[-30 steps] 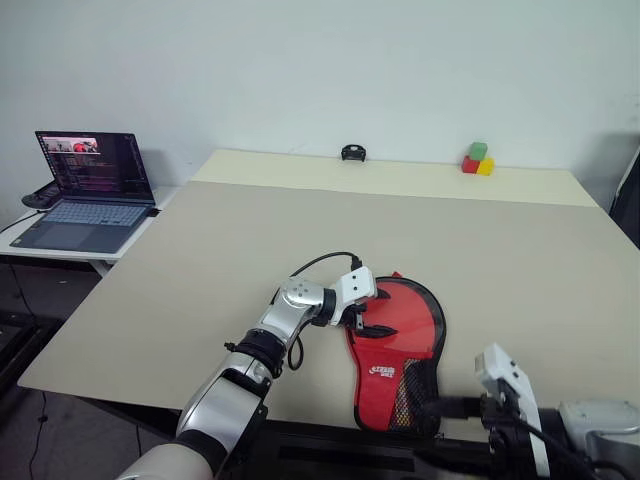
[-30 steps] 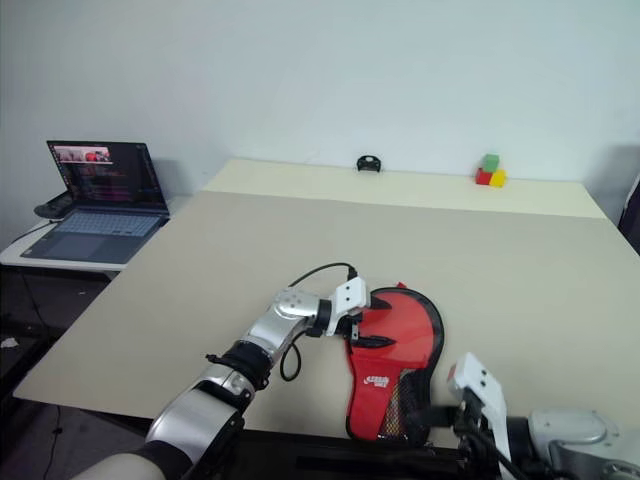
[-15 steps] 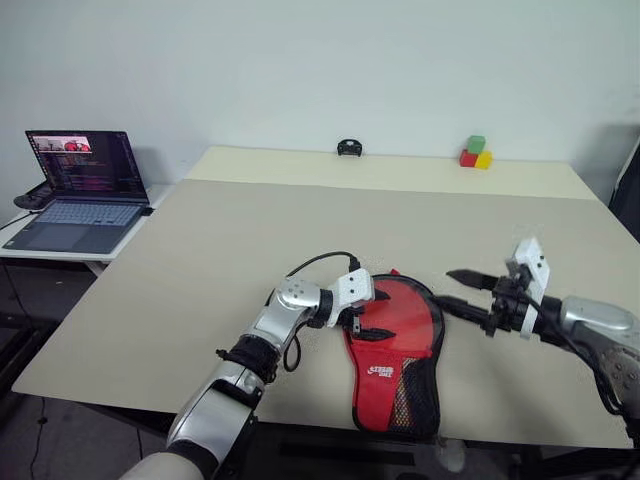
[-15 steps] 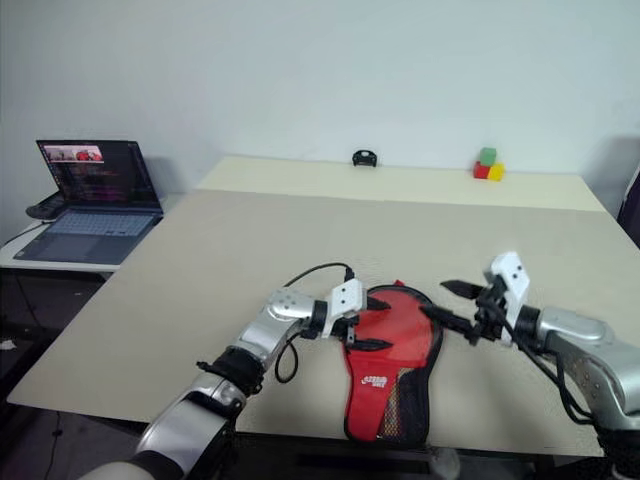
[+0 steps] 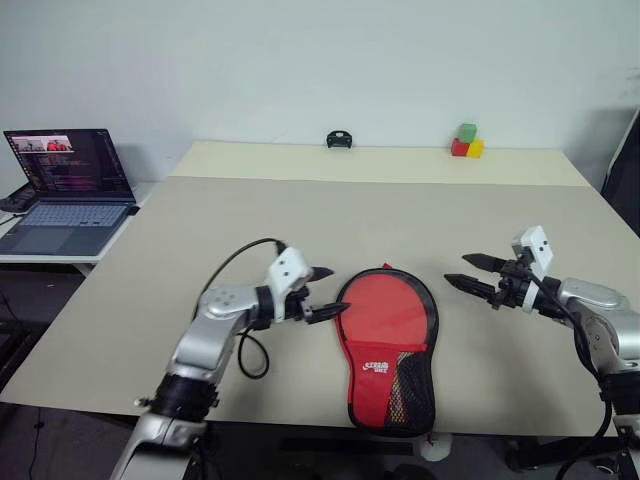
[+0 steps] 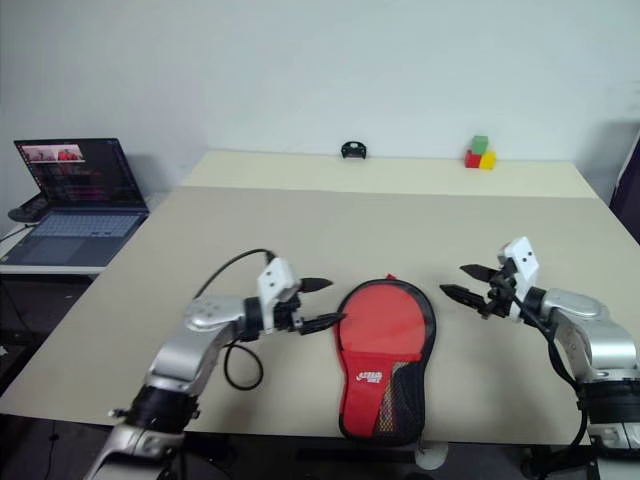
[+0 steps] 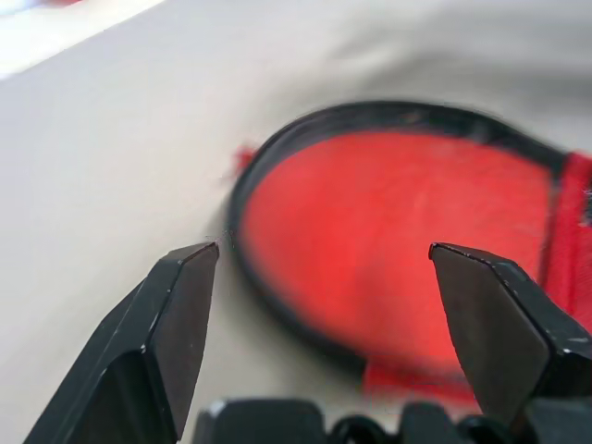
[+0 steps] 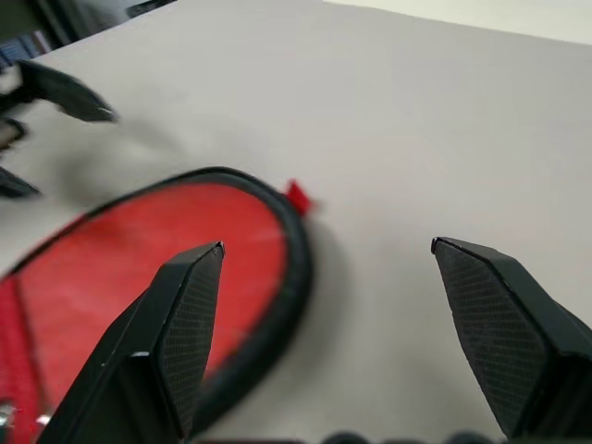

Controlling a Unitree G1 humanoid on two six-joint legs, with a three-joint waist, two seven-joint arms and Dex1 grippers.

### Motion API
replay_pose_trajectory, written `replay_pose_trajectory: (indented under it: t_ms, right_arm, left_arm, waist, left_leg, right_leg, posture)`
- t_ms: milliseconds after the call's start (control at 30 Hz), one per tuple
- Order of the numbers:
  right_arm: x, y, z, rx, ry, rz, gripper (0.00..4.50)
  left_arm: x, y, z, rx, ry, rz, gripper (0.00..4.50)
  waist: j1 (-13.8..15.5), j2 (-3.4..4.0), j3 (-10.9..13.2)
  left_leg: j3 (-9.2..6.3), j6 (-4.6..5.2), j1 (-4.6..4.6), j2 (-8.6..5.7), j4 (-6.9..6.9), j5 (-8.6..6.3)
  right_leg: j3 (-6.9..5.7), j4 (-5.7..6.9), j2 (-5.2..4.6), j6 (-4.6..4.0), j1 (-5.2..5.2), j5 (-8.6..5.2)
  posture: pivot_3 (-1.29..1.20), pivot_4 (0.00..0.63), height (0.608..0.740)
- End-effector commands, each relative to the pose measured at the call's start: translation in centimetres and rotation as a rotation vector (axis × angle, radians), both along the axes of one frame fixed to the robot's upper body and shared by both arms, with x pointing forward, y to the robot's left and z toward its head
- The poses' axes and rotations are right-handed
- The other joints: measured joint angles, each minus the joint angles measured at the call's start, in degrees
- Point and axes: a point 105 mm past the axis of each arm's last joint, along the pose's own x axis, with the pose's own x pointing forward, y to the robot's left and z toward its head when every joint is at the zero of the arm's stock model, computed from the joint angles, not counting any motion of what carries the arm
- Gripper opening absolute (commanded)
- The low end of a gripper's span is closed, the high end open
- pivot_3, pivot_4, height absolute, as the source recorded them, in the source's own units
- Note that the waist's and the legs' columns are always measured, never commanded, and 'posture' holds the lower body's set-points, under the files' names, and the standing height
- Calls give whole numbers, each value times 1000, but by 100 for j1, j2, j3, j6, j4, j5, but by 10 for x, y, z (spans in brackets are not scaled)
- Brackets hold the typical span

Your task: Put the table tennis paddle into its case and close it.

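The case (image 5: 388,340) lies flat, red side up, at the tabletop's (image 5: 300,220) near edge. Left gripper (image 5: 326,293) and right gripper (image 5: 472,273) flank it, fingers spread apart, holding nothing.

The case (image 5: 388,340) lies flat on the table (image 5: 300,230) near its front edge, red side up, its round end toward the far side and its narrow end toward the front. A black rim edges it; white lettering and a black mesh pocket mark the narrow part.
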Motion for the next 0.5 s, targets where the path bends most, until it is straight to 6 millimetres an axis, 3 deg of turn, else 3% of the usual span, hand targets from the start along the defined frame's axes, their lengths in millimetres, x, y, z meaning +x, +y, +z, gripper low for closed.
replay_pose_trajectory:
  t_ms: [33,167,300,500]
  right_arm:
    - [12,-23,14,-27,-57,-34,3916]
    - [24,-42,20,-41,-66,-92,3916]
    - [26,-40,26,-57,-73,-70,3916]
    - [20,-37,17,-90,-18,-46,3916]
  left_arm:
    - [3,7,26,-40,-88,90,4007]
    - [9,18,30,-24,-110,161,4007]
    - [18,32,29,19,-127,179,4007]
    - [28,37,23,34,-127,197,4007]
  waist:
    - [10,2,16]
    - [31,1,17]
    - [24,2,17]
    - [24,2,17]
  left_leg:
    - [1,-3,0,0,3,2]
    - [2,-28,1,-3,5,16]
    - [4,-33,0,-1,-1,19]
    - [9,-34,-3,-1,-1,19]
  right_leg:
    - [0,4,0,-1,0,0]
    - [-1,7,-4,-2,2,1]
    - [-2,4,-4,-2,-1,1]
    - [0,3,-9,-3,-3,1]
  posture:
    - [0,150,740]
    - [0,150,740]
    - [0,150,740]
    - [0,150,740]
